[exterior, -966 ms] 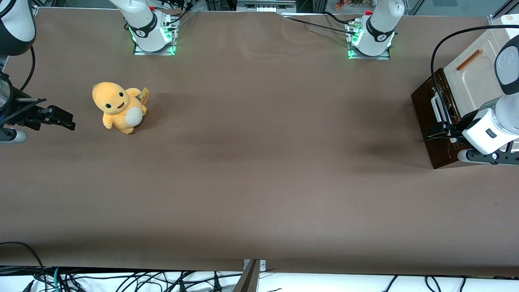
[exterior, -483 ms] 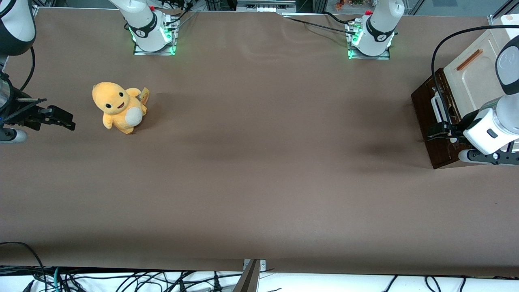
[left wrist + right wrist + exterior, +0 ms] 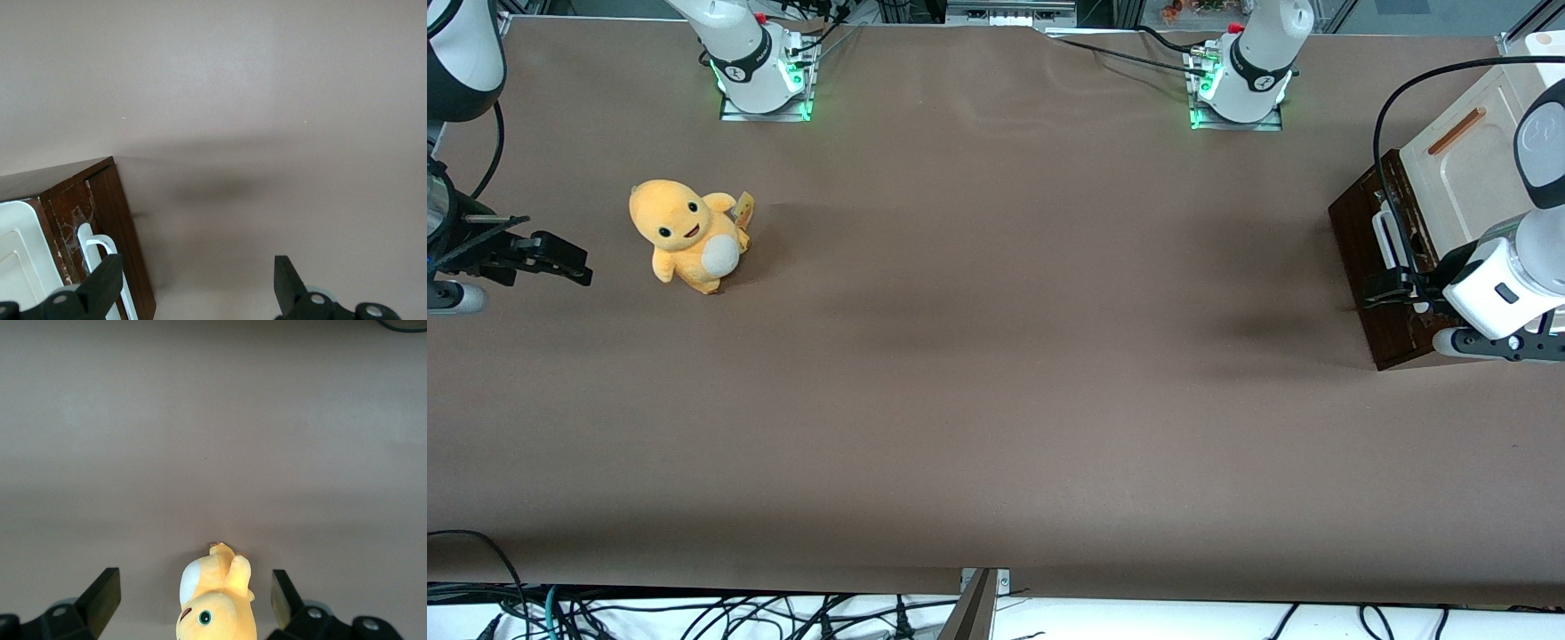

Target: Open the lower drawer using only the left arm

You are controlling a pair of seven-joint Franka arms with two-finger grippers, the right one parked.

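One open gripper (image 3: 197,283) beside one lower drawer (image 3: 1360,233)

Left arm (image 3: 1507,284) high, pincer (image 3: 197,287) (fingers spread) level.

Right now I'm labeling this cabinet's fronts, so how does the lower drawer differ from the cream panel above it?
The lower drawer has a dark brown wooden front; the cream panel is pale. The drawer carries a white bar handle; the panel has an orange strip handle. The left arm's claw is at the drawer's handle, fingers open, while the panel's handle has nothing on it. Both belong to the same cabinet at the working arm's end of the table.
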